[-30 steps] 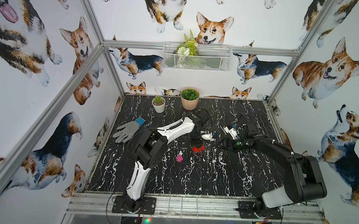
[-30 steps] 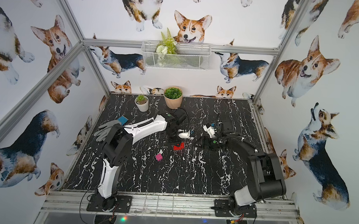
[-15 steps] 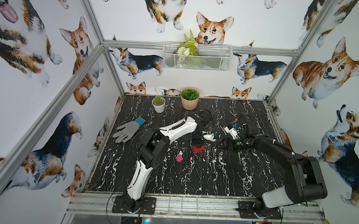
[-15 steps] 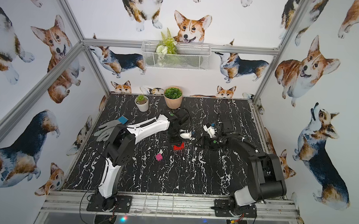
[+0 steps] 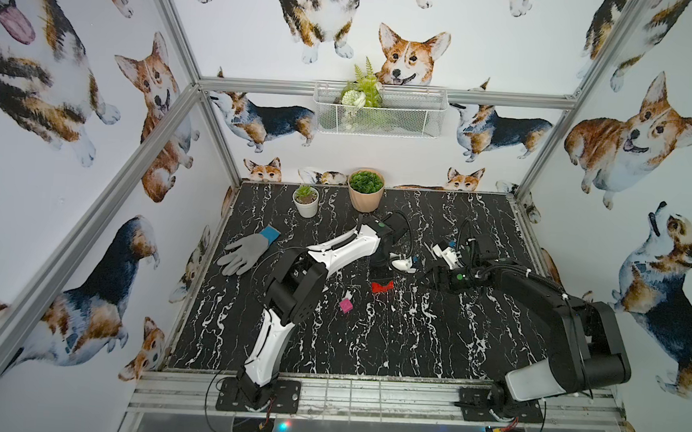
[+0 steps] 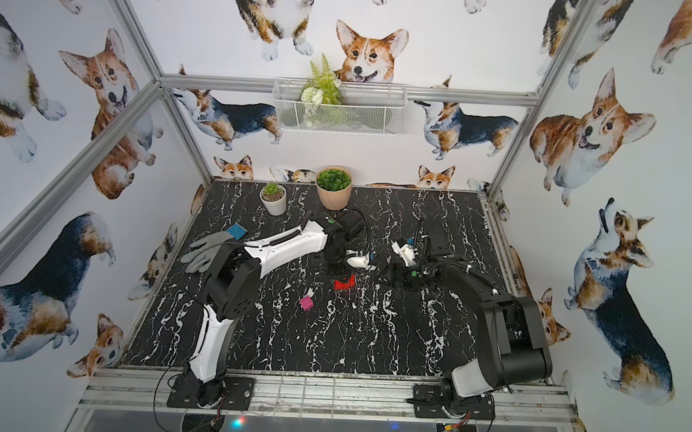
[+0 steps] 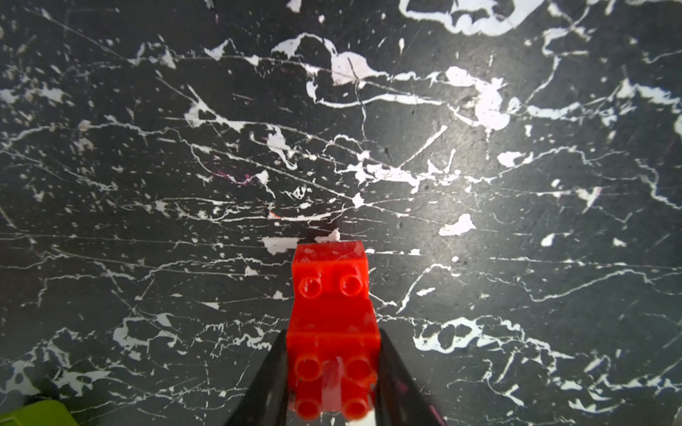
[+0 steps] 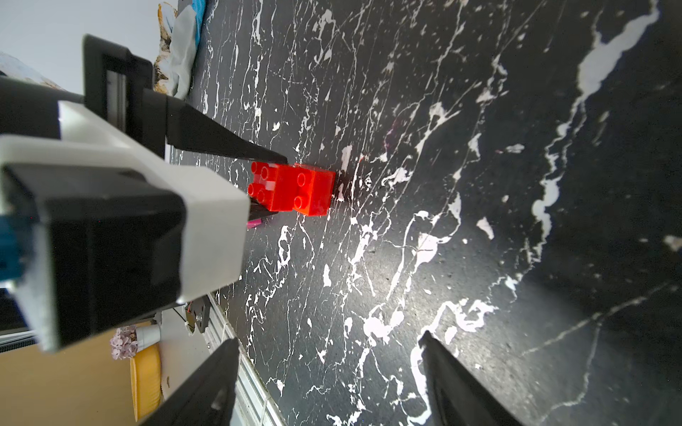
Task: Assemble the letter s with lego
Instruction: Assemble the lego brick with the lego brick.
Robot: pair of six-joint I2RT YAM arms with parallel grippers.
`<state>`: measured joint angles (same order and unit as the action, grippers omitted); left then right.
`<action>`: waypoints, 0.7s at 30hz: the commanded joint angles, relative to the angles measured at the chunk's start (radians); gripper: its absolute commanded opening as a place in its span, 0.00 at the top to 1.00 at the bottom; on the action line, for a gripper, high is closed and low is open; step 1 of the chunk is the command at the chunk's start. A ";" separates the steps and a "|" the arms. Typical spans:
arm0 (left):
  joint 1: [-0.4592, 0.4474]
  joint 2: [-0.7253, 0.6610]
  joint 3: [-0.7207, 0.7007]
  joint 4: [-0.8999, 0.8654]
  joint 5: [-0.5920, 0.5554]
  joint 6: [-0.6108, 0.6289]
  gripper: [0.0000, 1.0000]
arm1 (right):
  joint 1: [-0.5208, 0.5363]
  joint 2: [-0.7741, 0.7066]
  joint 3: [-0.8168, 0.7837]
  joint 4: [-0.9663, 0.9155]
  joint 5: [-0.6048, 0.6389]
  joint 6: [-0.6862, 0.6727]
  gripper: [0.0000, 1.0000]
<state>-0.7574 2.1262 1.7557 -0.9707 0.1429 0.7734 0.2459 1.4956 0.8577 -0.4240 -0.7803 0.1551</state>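
My left gripper (image 7: pixel 334 333) is shut on a stepped piece of joined red lego bricks (image 7: pixel 332 295), studs facing the camera, its far end touching the black marble table. Both top views show this red piece (image 5: pixel 382 287) (image 6: pixel 344 283) mid-table under the left gripper (image 5: pixel 380 274). A magenta pink brick (image 5: pixel 345 305) (image 6: pixel 306 303) lies loose nearer the front left. A lime green brick (image 7: pixel 33 415) peeks in at a corner of the left wrist view. My right gripper (image 8: pixel 328 339) (image 5: pixel 427 275) hovers open and empty, just right of the red piece (image 8: pixel 295 188).
A grey glove (image 5: pixel 246 251) lies at the table's left. A white plant pot (image 5: pixel 306 204) and a terracotta pot (image 5: pixel 364 197) stand at the back. A wire basket (image 5: pixel 405 117) hangs on the back wall. The aluminium rail (image 5: pixel 365 393) runs along the front edge.
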 commanded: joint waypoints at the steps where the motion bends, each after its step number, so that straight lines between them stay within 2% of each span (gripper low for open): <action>1: 0.005 0.011 0.001 -0.074 -0.030 0.006 0.80 | -0.002 -0.001 0.009 -0.016 0.009 -0.022 0.20; 21: 0.005 0.031 -0.012 -0.053 -0.045 -0.003 0.80 | -0.003 0.000 0.027 -0.041 0.018 -0.038 0.21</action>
<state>-0.7532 2.1326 1.7607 -0.9913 0.1272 0.7628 0.2420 1.4956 0.8749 -0.4515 -0.7597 0.1349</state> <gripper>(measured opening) 0.337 0.794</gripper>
